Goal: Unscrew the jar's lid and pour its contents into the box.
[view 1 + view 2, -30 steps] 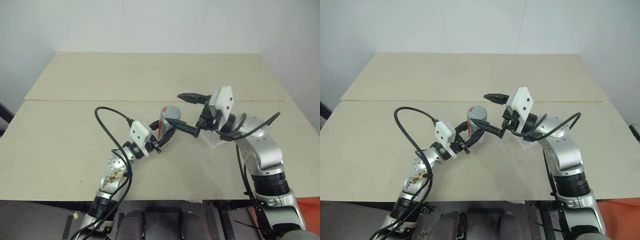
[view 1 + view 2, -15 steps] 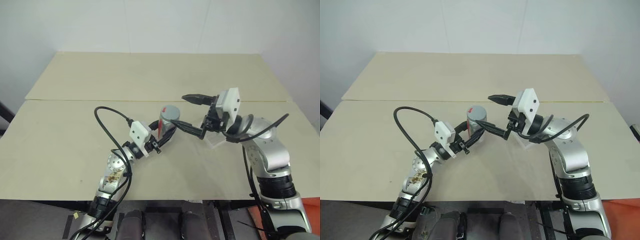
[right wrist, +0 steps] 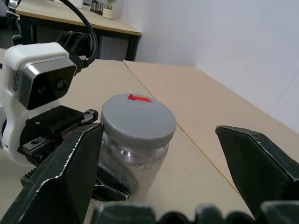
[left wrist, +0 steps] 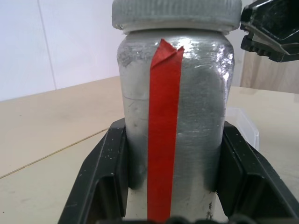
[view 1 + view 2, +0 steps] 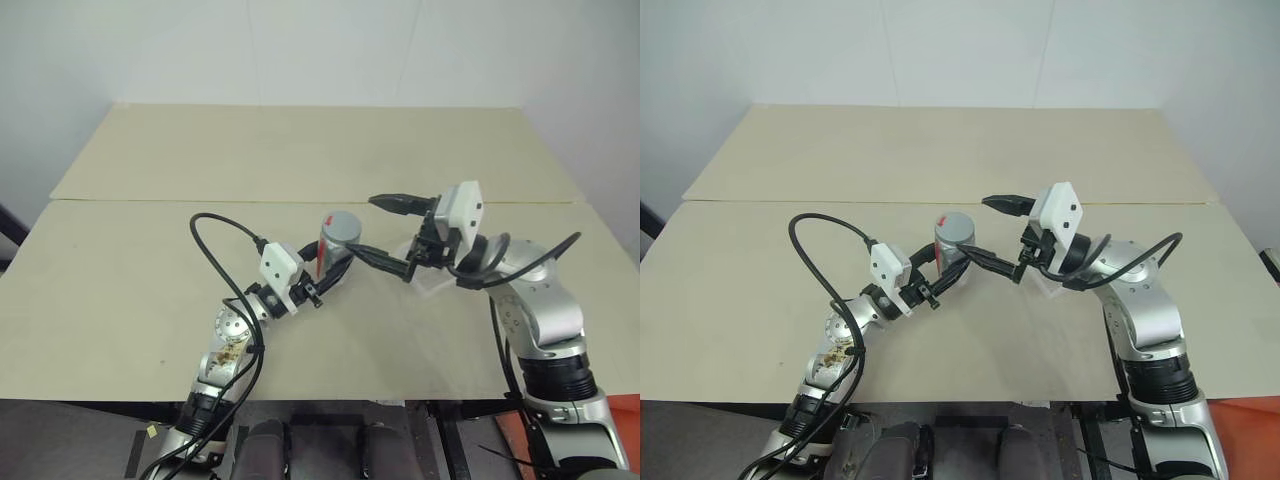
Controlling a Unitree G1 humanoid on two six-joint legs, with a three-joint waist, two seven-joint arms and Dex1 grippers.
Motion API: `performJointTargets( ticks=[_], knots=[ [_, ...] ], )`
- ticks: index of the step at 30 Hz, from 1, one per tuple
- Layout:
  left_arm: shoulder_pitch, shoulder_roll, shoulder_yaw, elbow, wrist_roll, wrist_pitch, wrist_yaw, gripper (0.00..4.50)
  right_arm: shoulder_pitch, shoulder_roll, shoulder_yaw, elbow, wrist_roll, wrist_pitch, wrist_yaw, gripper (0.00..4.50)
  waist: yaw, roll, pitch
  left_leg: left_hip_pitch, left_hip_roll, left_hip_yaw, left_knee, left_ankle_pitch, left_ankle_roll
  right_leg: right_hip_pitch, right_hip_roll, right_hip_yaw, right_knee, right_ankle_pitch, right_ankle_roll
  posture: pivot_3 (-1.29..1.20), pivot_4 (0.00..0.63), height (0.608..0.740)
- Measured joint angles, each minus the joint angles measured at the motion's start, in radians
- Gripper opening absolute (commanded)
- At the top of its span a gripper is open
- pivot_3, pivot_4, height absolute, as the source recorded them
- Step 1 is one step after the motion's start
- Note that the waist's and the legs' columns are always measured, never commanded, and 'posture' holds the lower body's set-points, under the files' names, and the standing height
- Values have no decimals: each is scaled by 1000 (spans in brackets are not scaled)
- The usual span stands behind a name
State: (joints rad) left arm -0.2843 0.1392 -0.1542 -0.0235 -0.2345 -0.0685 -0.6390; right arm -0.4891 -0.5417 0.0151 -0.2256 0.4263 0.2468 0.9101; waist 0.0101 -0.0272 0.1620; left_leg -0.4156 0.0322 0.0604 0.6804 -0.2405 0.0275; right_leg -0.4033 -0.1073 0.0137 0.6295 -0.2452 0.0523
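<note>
Silver-grey and striped red, the jar (image 5: 333,246) you are working on sits pinched upright in your left hand (image 5: 322,277) above the counter (image 5: 120,290), exactly where it was a second ago, with the lid (image 3: 138,120) still on. Beyond it, your right hand (image 5: 385,227) stands spread wide beside the lid, and it has drawn back a little to the right since then, uncovering more of the clear box (image 5: 428,280) behind.

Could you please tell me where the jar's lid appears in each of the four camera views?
Left eye view: lid mid-frame, atop the jar.
Right eye view: just left of centre.
Left wrist view: along the upper edge.
Right wrist view: centre.
Shared landmark: the jar's red stripe.
</note>
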Motion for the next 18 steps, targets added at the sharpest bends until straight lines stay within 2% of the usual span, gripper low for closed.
performJointTargets(
  ticks=[8, 18],
  knots=[
    [-2, 1, 0, 0, 1, -2, -3, 2138, 30, -25, -8, -78, 88, 17, 72, 4466, -2, 0, 0, 0, 0, -1, 0, 0, 0, 0, 0, 0, 0, 0, 0, 0, 150, 740],
    [-11, -7, -3, 2, 1, -20, -2, 2138, -106, 136, 106, 8, -24, 28, -63, 4466, -1, 0, 0, 0, 0, 0, 0, 0, 0, 0, 0, 0, 0, 0, 0, 0, 150, 740]
  ],
)
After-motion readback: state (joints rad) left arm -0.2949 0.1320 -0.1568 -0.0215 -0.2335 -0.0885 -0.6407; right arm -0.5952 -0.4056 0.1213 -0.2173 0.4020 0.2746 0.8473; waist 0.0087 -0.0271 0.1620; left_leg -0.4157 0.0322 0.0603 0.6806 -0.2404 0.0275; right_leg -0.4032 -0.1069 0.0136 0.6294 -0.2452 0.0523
